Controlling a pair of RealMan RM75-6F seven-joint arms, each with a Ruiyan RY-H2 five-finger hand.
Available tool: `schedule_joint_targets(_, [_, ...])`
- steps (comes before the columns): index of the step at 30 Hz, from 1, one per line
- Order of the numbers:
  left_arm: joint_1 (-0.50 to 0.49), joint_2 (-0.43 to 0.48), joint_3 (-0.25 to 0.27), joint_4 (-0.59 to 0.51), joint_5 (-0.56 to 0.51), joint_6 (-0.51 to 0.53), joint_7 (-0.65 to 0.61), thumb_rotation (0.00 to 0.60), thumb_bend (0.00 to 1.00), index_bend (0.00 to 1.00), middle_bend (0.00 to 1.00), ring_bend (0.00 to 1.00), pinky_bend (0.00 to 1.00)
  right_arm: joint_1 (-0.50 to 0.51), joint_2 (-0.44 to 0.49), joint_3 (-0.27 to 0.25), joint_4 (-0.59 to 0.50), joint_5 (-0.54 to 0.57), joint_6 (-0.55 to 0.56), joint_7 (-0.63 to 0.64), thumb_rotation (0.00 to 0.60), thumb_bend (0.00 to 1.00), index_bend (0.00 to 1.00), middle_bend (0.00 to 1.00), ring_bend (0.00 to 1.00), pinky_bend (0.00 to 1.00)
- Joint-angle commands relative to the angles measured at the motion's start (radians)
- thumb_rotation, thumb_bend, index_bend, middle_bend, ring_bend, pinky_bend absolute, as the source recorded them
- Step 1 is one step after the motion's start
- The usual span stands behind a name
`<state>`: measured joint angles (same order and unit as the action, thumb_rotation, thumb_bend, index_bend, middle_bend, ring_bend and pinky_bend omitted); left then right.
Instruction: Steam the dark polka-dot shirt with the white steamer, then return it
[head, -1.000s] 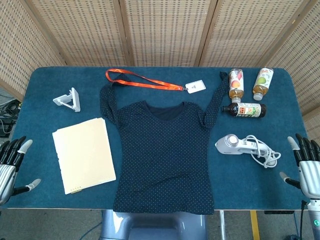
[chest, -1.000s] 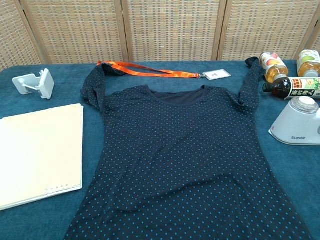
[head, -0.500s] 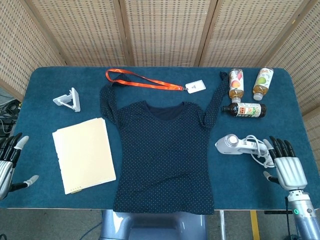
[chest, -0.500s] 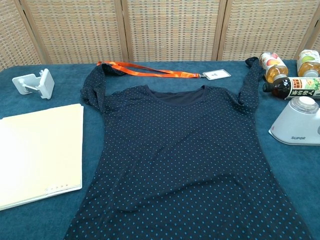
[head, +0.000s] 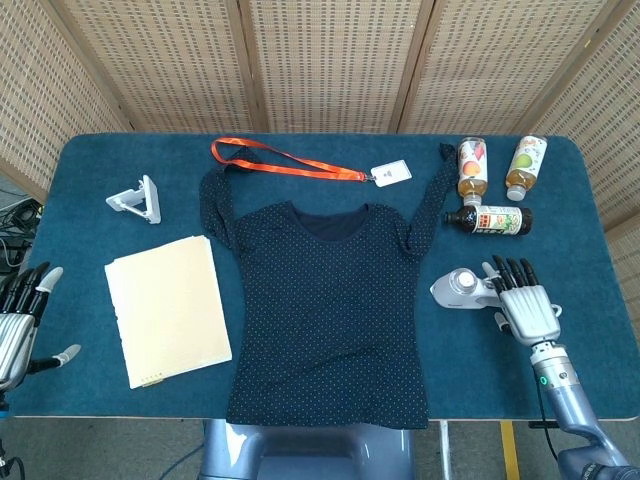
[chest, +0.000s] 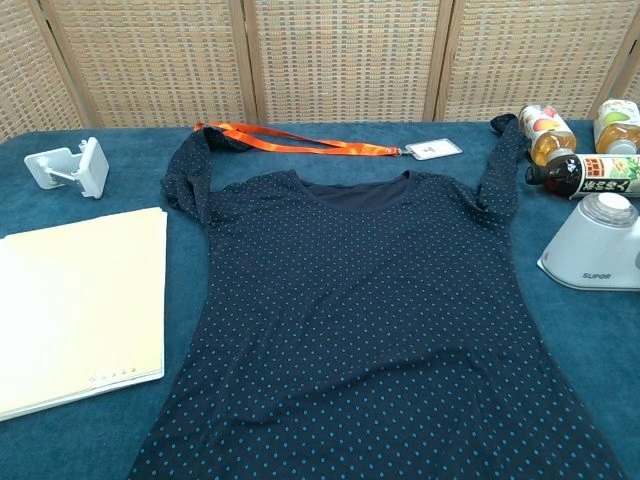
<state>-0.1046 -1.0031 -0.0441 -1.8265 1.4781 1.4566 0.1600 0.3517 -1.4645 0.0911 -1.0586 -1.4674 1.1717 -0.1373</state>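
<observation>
Head view gives you the blue worktop (head: 90, 160) with the dark polka-dot shirt (head: 325, 310) spread flat at its centre, sleeves angled up toward the far edge. Just left of it lies a cream folder (head: 168, 308), near enough that a wide steaming pass could catch it. The white steamer (head: 462, 288) lies on its side just right of the shirt, and your right hand (head: 524, 310) hovers over its handle with fingers spread, gripping nothing. The coiled cord is largely hidden beneath that hand, so if you close blindly you may pinch cord with the handle and drag it over the cloth. A dark bottle (head: 490, 219) lies close behind the steamer; lifting it away from you could knock it. Your left hand (head: 20, 320) waits at the worktop's left edge, fingers apart and empty.
</observation>
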Motion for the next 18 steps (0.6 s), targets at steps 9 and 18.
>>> schedule_joint_targets(9, [-0.009, -0.006, -0.002, -0.002, -0.012, -0.015, 0.014, 0.6, 0.0, 0.0, 0.0, 0.0, 0.0, 0.034, -0.047, 0.017, 0.099, 0.033, -0.043, 0.008, 0.6, 0.49, 0.0, 0.0, 0.0, 0.0])
schedule_joint_targets(18, [-0.01, -0.006, -0.003, -0.003, -0.017, -0.016, 0.014, 0.6, 0.0, 0.0, 0.0, 0.0, 0.0, 0.07, -0.098, 0.029, 0.204, 0.05, -0.077, 0.011, 0.6, 0.5, 0.0, 0.0, 0.0, 0.0])
